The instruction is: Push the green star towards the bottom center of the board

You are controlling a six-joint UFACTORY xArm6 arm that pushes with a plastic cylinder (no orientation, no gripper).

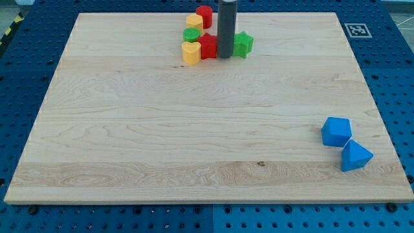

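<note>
The green star (244,44) lies near the view's top centre of the wooden board (194,129). My tip (224,56) stands just left of the star, between it and a red block (208,46), close to or touching both. The rod partly hides the star's left side.
A cluster sits left of my tip: a yellow block (191,52), a green cylinder (191,35), a yellow block (195,21) and a red cylinder (205,15). A blue cube-like block (336,131) and a blue wedge (355,156) lie at the view's lower right.
</note>
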